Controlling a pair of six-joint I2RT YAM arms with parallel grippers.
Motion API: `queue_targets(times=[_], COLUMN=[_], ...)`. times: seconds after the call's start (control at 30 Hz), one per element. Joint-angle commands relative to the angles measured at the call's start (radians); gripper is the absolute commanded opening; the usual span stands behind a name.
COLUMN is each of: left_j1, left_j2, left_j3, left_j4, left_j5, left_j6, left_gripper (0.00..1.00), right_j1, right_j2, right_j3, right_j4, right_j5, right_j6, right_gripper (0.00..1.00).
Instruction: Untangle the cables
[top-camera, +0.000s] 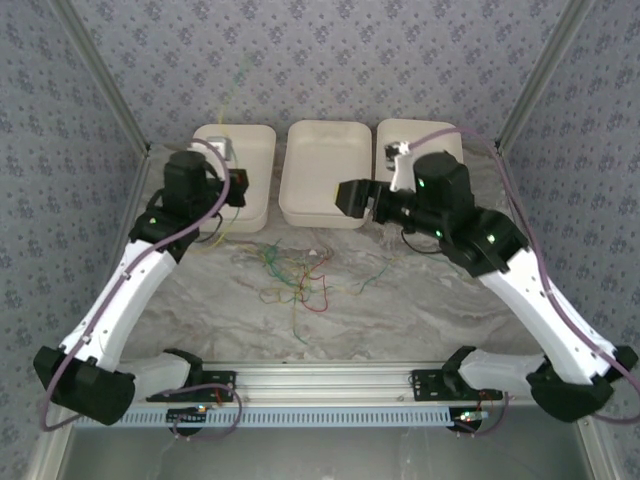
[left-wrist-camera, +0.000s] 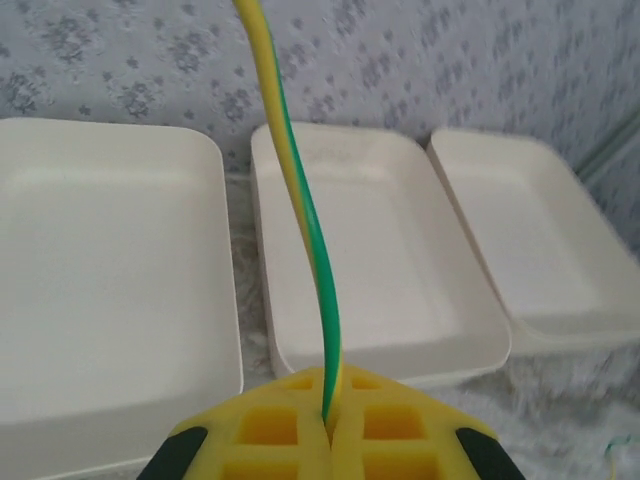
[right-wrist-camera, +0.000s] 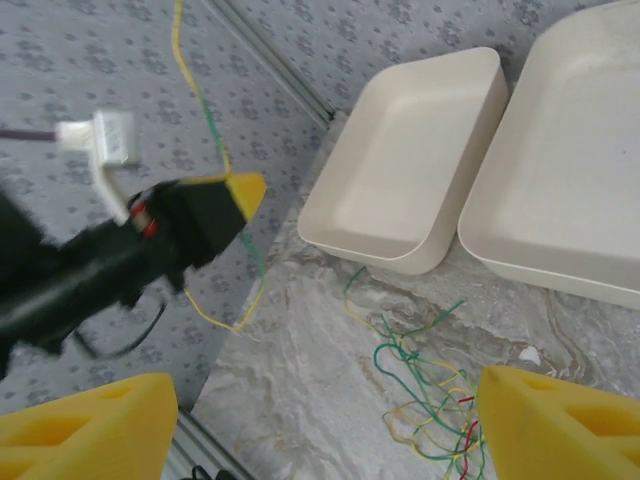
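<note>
Patterned walls (top-camera: 350, 60) enclose a marbled bench (top-camera: 200, 310) where cables (top-camera: 295, 275) lie tangled near three white trays (top-camera: 322, 170); left fingers (left-wrist-camera: 280, 430) pinch a yellow-green cable (left-wrist-camera: 315, 250), right fingers (right-wrist-camera: 560, 420) spread.

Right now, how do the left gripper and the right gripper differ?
The left gripper is shut on a yellow-green cable that rises from between its pads; the right gripper is open and holds nothing. The left gripper sits by the left tray, the right gripper by the middle tray. Both have yellow pads and are raised off the table.
</note>
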Motion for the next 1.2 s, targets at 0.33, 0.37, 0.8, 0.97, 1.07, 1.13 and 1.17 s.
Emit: queue_targets(times=[0.33,0.37,0.8,0.97,1.07,1.13,1.17], left_j1=[0.302,0.302,0.306,0.302,0.302,0.300,0.298], left_j2=[0.386,0.426,0.730,0.749,0.771,0.789,0.799], left_j3=[0.003,0.023,0.339,0.459,0.433,0.390,0.364], left_j4=[0.625,0.647,0.753,0.676,0.636,0.623,0.616], left_j5=[0.258,0.257,0.285,0.303,0.310,0.319,0.321], left_j6=[-0.294,-0.301,-0.470,-0.457,-0.437,-0.435,-0.437], left_gripper=[0.00,0.00,0.00,0.00,0.00,0.00,0.00], right_j1=[0.241,0.256,0.338,0.340,0.340,0.341,0.343], right_j2=[-0.252,-0.259,-0.369,-0.355,-0.344,-0.344,-0.345], right_j3=[-0.339,-0.347,-0.447,-0.462,-0.460,-0.458,-0.459], right_j4=[0.020,-0.008,-0.110,-0.095,-0.090,-0.091,-0.095], right_j5=[0.251,0.264,0.379,0.381,0.375,0.375,0.375], right_j6=[0.095,0.096,0.155,0.160,0.159,0.161,0.162], right_gripper=[0.78,0.78,0.75,0.75,0.75,0.75,0.75])
